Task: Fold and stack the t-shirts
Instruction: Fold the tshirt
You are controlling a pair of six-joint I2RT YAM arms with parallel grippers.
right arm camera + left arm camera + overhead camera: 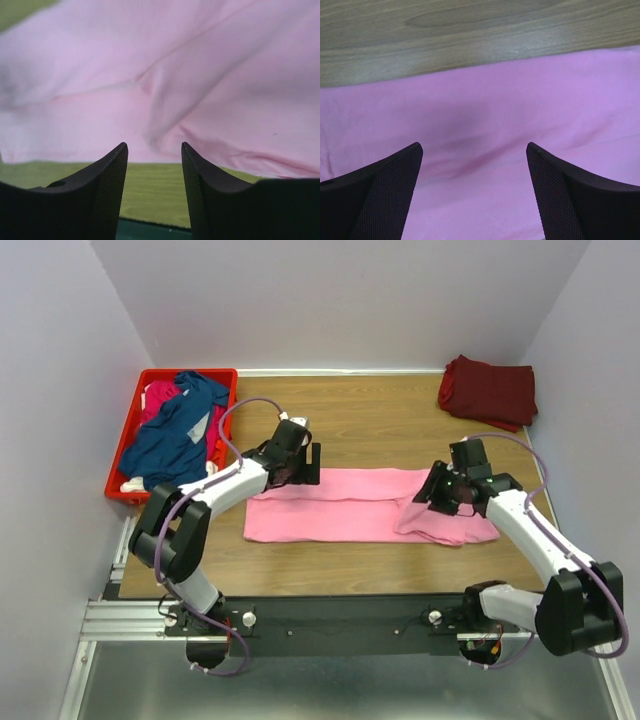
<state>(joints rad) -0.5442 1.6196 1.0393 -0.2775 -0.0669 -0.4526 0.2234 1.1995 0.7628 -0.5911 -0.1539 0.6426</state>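
Note:
The light pink t-shirt [345, 505] lies as a long flat band across the middle of the wooden table [380, 425]; its right end [450, 525] is rumpled and folded over. My left gripper [308, 465] hovers over the shirt's far left edge, open wide, with pink cloth [495, 100] under the gap between its fingers [475, 147]. My right gripper [432, 495] is above the shirt's right end, open, nothing between its fingers [153, 145]; the pink cloth [175, 60] lies just beyond the tips. A folded dark maroon t-shirt [488, 390] sits at the back right.
A red plastic crate [118, 460] at the far left holds a crumpled navy blue t-shirt [175, 435] on top of a magenta one [160, 395]. Walls close in on three sides. A black rail [340, 620] runs along the near table edge.

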